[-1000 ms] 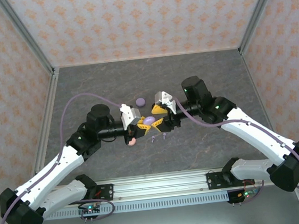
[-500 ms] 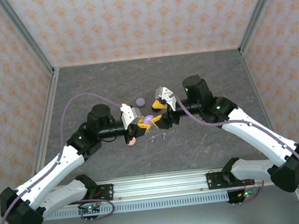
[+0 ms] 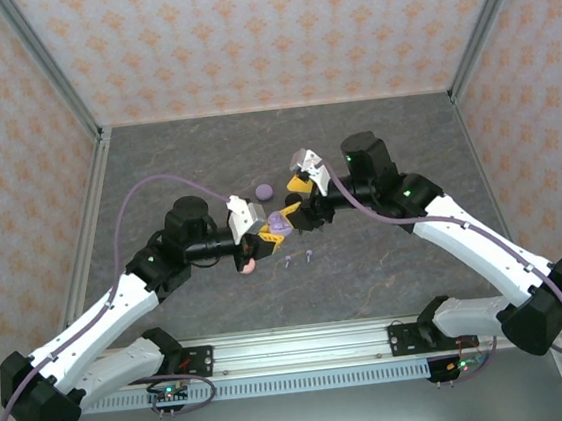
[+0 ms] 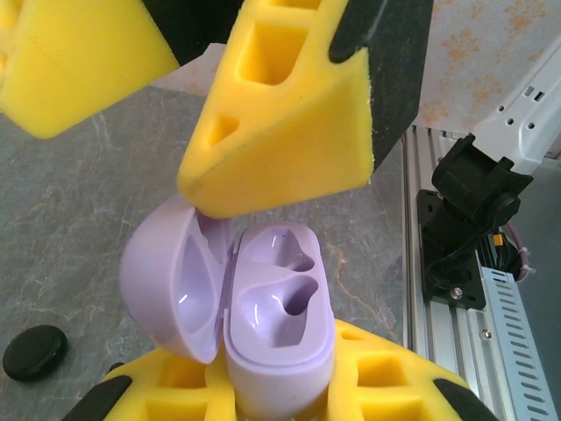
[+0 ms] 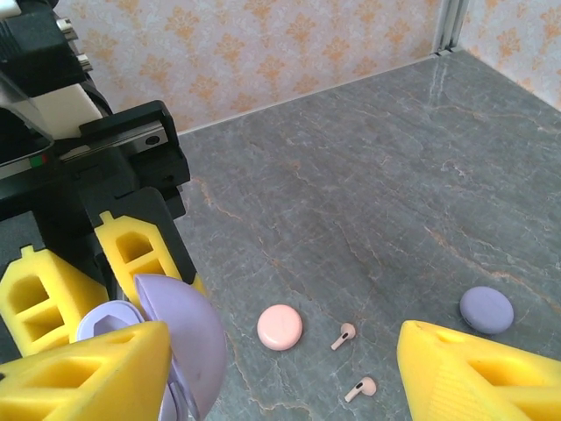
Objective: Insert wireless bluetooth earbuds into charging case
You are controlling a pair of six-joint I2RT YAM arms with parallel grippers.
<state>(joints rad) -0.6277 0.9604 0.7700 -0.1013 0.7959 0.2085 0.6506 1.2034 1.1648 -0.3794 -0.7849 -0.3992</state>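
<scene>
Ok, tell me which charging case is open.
The lilac case held in the left gripper: its lid is hinged back, both wells empty. The pink case and the purple case lie shut on the table.

A lilac round case (image 3: 264, 190) lies far-centre on the grey stone-look table (image 3: 405, 147), with a pink round case (image 3: 250, 266) nearer. 2 earbuds (image 3: 288, 263) lie just right of the pink one.

Lab test booth: wallpapered panels (image 3: 263, 41), aluminium rails (image 3: 305, 347).

right claw (image 3: 299, 207) close over open lilac case (image 4: 276, 324), free tabletop (image 3: 254, 143) beyond, earbuds (image 5: 344, 335) nearside
</scene>
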